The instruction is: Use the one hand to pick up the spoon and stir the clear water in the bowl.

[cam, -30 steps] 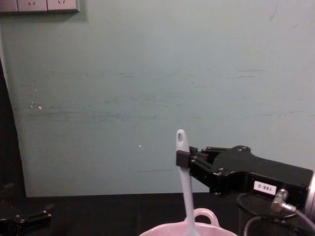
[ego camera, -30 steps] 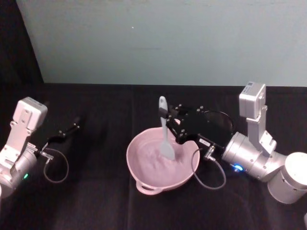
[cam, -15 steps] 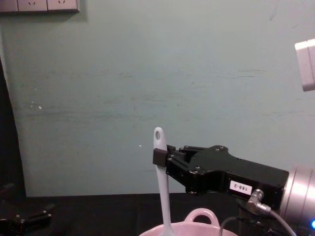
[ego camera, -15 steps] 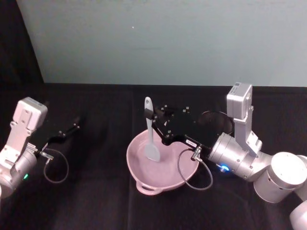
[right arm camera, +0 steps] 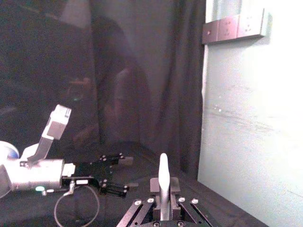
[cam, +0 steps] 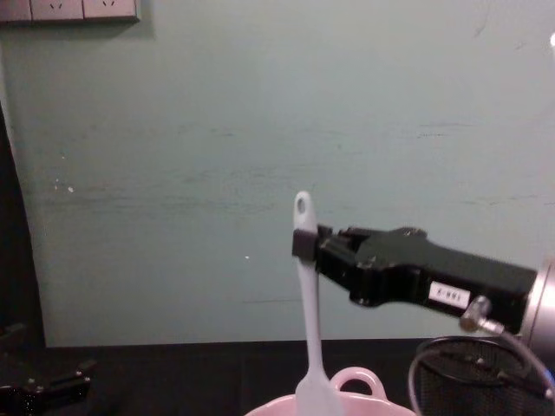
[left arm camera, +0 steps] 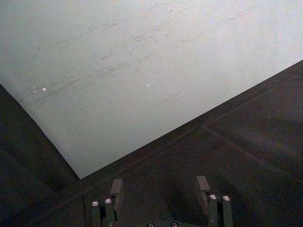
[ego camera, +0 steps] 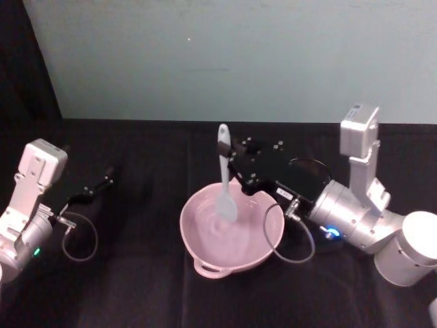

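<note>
Head view: right claw clamped high on the spoon handle, blade down in the bowl on the counter. Light, stiff plastic, likely slick wet; that upper-handle grip suits it. Left claw idles wide.

A pale green-blue wall is rising behind the work area, showing faint horizontal scuffs and a few small white specks. A row of white wall sockets is sitting high up near its left end. A black cloth is covering the table up to the wall's foot, while a dark curtain is hanging beside the wall's left end, lying in shadow.
</note>
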### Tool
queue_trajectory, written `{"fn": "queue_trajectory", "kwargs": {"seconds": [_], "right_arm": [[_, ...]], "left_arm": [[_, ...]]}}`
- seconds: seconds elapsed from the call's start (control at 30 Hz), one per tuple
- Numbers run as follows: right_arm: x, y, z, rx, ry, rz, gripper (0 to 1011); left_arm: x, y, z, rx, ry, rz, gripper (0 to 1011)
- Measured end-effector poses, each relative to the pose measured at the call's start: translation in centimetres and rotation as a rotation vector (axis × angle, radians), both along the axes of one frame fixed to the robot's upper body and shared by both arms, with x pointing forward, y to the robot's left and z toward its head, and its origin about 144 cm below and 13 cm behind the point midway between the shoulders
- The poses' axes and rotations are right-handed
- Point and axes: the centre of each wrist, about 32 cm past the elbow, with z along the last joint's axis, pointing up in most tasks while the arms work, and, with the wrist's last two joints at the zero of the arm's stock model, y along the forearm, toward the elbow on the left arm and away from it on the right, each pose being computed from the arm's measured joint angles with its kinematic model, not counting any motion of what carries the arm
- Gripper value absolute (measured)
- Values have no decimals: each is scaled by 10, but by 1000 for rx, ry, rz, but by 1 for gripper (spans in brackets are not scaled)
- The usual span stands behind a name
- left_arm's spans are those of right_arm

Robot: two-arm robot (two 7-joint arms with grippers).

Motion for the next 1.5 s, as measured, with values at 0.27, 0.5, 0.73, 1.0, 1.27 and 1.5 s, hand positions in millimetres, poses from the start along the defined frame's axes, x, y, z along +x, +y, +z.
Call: {"fn": "queue_trajectory", "kwargs": {"seconds": [0.27,0.5,0.73,1.0,1.27,1.5], "right_arm": [[-12,-9,28,23,6,-37,123],[-19,-22,52,60,9,-69,123],[-24,-33,65,92,-5,-106,123],[-28,-48,76,110,-11,-171,123],[-30,-66,74,152,9,-238,123],[-31,-76,65,186,28,-277,123]], "left_arm": [[0,0,0,0,0,0,1005],[0,0,0,0,0,0,1005],[0,0,0,0,0,0,1005],[0,0,0,0,0,0,1005],[0,0,0,0,0,0,1005],[0,0,0,0,0,0,1005]]}}
